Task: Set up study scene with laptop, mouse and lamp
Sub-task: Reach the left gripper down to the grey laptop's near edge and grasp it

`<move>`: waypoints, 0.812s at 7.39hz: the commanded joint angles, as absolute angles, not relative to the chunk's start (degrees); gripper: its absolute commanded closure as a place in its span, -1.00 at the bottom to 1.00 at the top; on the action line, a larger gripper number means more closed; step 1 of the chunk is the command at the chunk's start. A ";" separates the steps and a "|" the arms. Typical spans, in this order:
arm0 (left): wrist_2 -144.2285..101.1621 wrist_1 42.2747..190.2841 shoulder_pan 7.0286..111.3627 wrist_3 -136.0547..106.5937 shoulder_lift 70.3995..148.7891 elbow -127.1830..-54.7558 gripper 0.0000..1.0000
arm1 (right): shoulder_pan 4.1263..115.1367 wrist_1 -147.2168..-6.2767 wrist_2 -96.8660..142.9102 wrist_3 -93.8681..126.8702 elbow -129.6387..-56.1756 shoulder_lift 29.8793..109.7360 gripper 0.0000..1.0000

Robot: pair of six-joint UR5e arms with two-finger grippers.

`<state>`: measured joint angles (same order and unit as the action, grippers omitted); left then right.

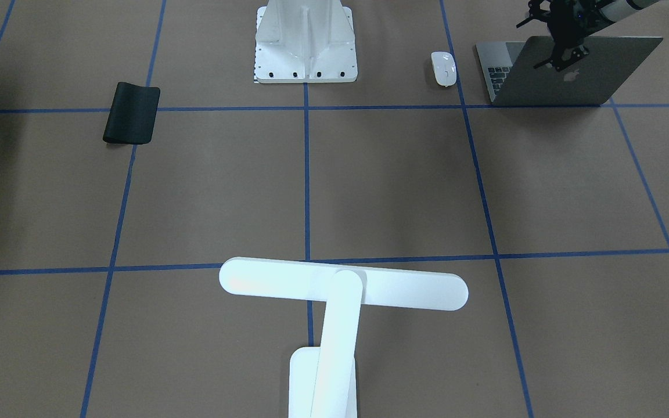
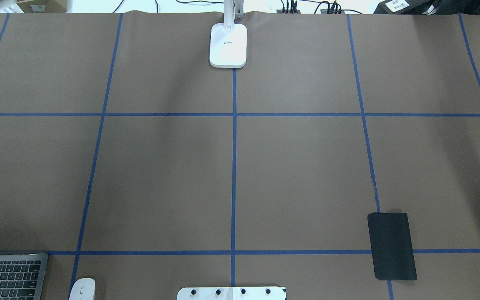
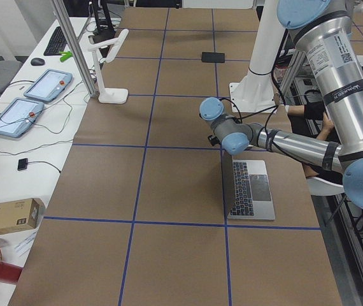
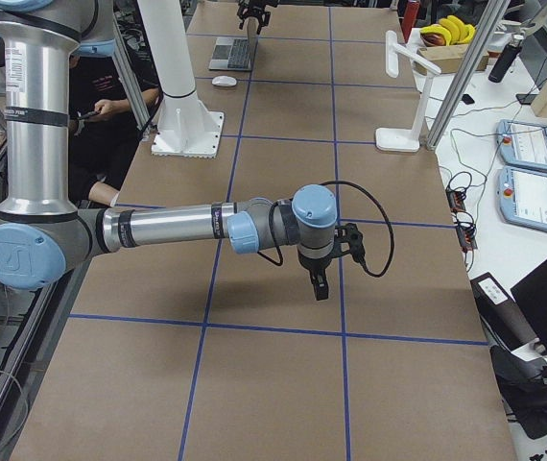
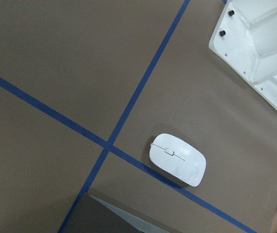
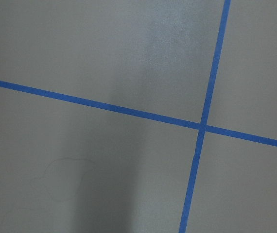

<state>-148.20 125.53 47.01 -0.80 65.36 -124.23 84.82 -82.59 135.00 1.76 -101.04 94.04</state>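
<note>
The grey laptop [image 1: 590, 81] stands open at the robot's near left, keyboard [image 2: 11, 277] toward the robot and lid about upright. My left gripper [image 1: 564, 55] is at the lid's top edge with its black fingers apart, one on each side, looking open. The white mouse [image 1: 443, 68] lies beside the laptop on blue tape, also in the left wrist view [image 5: 177, 159]. The white lamp [image 1: 343, 284] stands at the far middle edge, its base [image 2: 228, 46] on the centre line. My right gripper [image 4: 320, 279] hangs over bare table; it is open.
A black mouse pad [image 2: 392, 246] lies at the near right. The white ribbed pedestal [image 1: 305, 43] is bolted at the near centre. A seated person [image 3: 321, 121] is behind the robot. Tablets and cables [image 4: 533, 154] sit beyond the far edge.
</note>
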 commanded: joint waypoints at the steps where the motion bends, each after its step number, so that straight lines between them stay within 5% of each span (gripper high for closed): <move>1: -148.10 126.65 45.71 -0.44 65.13 -124.19 -0.93 | 84.81 -82.62 135.00 1.76 -100.99 94.04 -1.00; 6: -146.35 127.62 45.79 9.20 61.44 -123.66 -0.82 | 84.64 -82.53 135.00 1.76 -100.99 94.04 -1.00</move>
